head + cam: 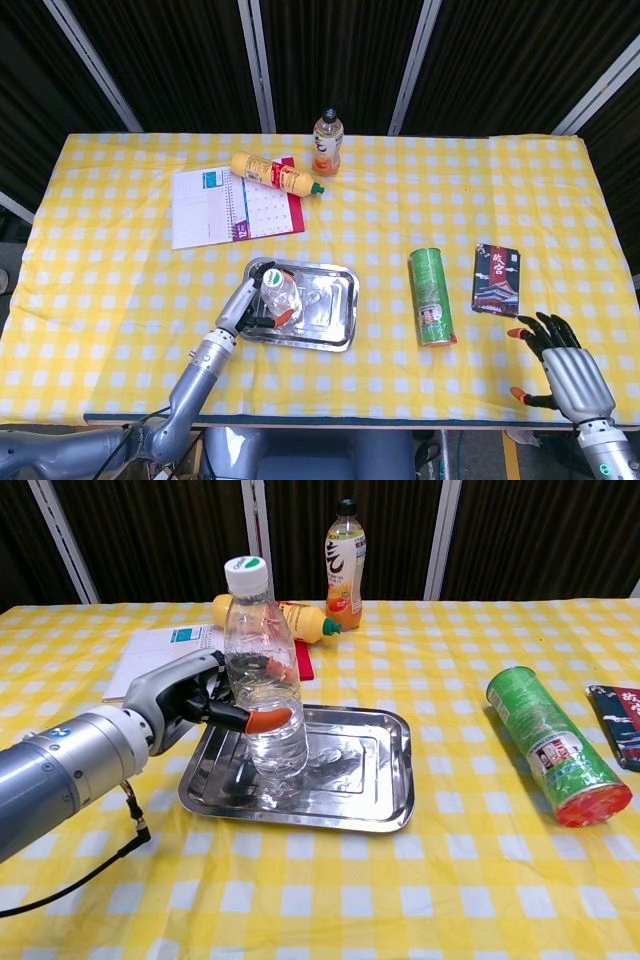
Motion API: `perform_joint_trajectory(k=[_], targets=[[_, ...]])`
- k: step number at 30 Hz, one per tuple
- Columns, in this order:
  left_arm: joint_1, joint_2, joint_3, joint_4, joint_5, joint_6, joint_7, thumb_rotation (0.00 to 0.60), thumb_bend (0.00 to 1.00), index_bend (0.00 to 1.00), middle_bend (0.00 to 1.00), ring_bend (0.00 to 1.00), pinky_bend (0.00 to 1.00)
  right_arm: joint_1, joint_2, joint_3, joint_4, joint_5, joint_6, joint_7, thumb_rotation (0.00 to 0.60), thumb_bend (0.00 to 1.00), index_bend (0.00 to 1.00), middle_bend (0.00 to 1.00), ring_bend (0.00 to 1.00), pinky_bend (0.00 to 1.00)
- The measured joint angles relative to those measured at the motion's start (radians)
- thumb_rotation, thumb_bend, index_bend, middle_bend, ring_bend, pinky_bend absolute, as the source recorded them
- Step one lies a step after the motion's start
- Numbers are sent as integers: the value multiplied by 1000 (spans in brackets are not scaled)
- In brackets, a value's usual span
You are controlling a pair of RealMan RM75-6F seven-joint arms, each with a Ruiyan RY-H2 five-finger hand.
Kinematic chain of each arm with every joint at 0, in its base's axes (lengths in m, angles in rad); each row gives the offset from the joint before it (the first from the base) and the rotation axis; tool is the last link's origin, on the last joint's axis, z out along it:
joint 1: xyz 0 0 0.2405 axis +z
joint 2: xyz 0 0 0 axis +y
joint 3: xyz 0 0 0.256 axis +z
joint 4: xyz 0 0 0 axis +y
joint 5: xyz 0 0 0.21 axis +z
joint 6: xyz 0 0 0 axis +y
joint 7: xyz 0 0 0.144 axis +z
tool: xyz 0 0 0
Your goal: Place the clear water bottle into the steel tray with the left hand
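The clear water bottle with a white cap stands upright over the left part of the steel tray, its base at the tray floor. My left hand grips its middle from the left, an orange-tipped thumb across the front. From the head camera the bottle and left hand show at the tray's left end. My right hand hovers off the table's front right corner, fingers spread, holding nothing.
A green can lies right of the tray, a dark packet beyond it. At the back are a notebook, a yellow bottle lying down and an upright orange drink bottle.
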Motion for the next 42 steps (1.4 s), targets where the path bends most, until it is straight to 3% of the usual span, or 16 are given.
perform_joint_trajectory(k=[8, 13, 17, 29, 35, 42], targets=[[-10, -46, 11, 100, 11, -21, -18, 600, 504, 541, 187, 0, 0, 1, 3, 0, 2, -4, 0, 14, 600, 158, 273, 149, 42, 19], [-11, -56, 15, 112, 30, -6, -6, 600, 439, 274, 108, 0, 0, 1, 3, -2, 2, -8, 0, 13, 600, 158, 273, 149, 42, 19], [-11, -51, 20, 103, 56, 6, 3, 600, 378, 165, 67, 0, 0, 1, 2, -3, 1, -9, -1, 9, 600, 157, 273, 149, 42, 19], [18, 11, 36, 23, 120, 81, 39, 600, 326, 96, 21, 0, 0, 1, -4, -1, -5, -5, -1, -7, 600, 158, 273, 150, 42, 19], [71, 139, 48, -109, 128, 156, 132, 600, 326, 96, 26, 0, 0, -3, -2, -1, -11, -4, 5, -14, 600, 158, 273, 149, 42, 19], [198, 441, 95, -296, 129, 311, 360, 600, 334, 119, 37, 0, 0, -11, 11, -5, -28, 2, 11, -16, 600, 158, 273, 149, 42, 19]])
